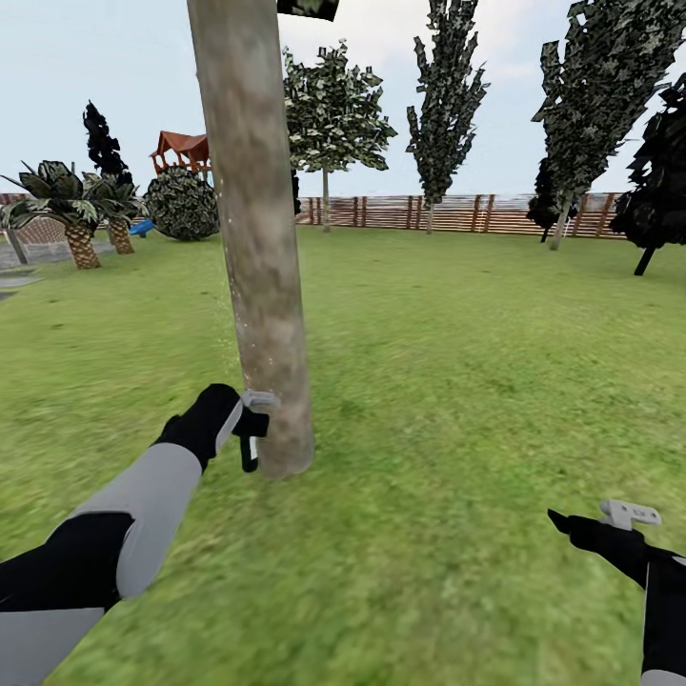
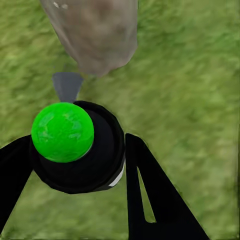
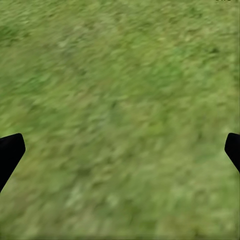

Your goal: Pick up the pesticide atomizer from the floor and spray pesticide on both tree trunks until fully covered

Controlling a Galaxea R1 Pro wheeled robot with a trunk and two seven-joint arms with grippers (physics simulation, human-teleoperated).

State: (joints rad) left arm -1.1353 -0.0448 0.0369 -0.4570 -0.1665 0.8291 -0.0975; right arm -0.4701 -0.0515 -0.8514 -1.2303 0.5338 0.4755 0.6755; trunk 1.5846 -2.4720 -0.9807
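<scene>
The pick-up is done: the left claw (image 1: 250, 426) grips the atomizer (image 2: 75, 147), a black body with a green cap seen in the left wrist view, held off the grass (image 1: 457, 381) low against the near trunk (image 1: 259, 238). In the head view the atomizer sits just beside the trunk's base, its nozzle toward the bark; whether they touch cannot be told. Faint pale specks show on the lower trunk, which may be spray, so I judge spraying of this first tree to be in hand; the pictures do not show full cover, and the upper trunk looks bare. The right claw (image 1: 581, 526) hangs empty over the grass at near right, its fingers (image 3: 10, 150) spread wide apart. A second tree (image 1: 329, 124) stands far back by the fence (image 1: 457, 214); it is well apart from the robot and, by my judgement, not yet treated. Left to do: finish this trunk, travel, spray the other.
</scene>
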